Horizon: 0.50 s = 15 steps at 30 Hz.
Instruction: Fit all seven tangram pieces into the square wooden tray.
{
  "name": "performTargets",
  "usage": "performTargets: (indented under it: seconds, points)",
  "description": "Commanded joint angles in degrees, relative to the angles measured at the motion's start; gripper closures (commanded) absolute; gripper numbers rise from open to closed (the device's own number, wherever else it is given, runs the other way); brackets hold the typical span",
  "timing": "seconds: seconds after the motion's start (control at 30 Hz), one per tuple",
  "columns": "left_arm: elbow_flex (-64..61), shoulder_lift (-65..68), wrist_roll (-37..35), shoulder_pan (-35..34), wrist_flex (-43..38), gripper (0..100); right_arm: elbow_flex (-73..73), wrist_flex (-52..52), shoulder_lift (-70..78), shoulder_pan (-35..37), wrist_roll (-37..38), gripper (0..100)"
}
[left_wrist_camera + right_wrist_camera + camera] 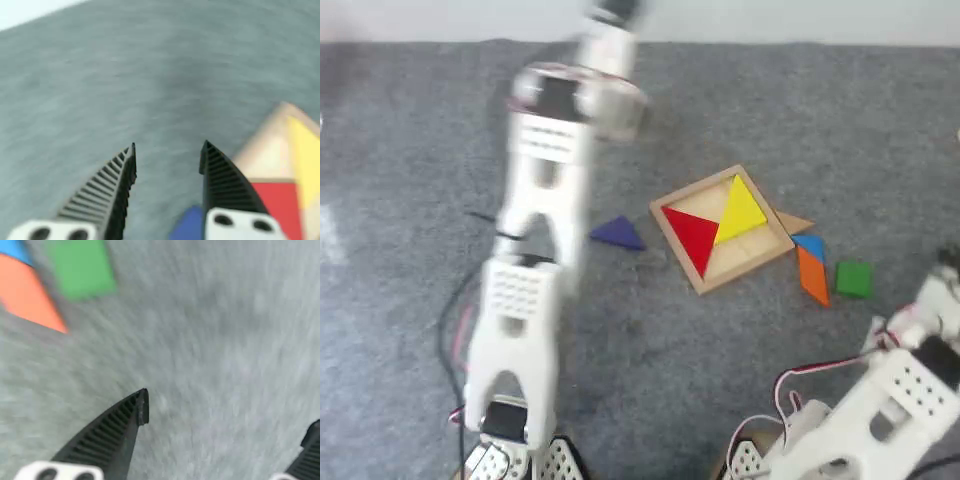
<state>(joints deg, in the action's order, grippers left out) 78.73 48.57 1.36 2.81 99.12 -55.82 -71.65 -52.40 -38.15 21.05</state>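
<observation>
High view. Square wooden tray (751,268) sits turned like a diamond on the grey carpet (650,380). Red triangle (692,236) and yellow triangle (741,208) are seated inside, meeting along one edge; the rest of the tray floor is bare wood. Dark blue triangle (617,233) lies loose, near the tray's left corner. Light blue piece (809,245), orange parallelogram (813,276) and green square (853,278) cluster off the right corner, likely staged for the right arm (895,395). Left arm (535,250) stands tall over open carpet.

Left wrist view. Left gripper (167,160) has its fingers parted and empty, with the blue triangle just below one finger; probably the next pick.

Right wrist view. Right gripper (227,420) is spread wide, holding nothing. Bare carpet lies beneath it, the green square and orange piece well ahead, so there is ample room to approach.
</observation>
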Motion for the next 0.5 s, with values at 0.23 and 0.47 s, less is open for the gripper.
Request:
performTargets:
  seconds: [0.23, 0.47]
  points:
    - [-58.33, -44.75, 16.53, -23.21, 1.23, 79, 39.82, -10.15, 40.22, 34.95, 3.96, 54.1]
    - [-93.32, -61.80, 18.81, -31.56, -15.91, 79, 46.51, -1.27, 63.52, 46.46, 4.13, 51.1]
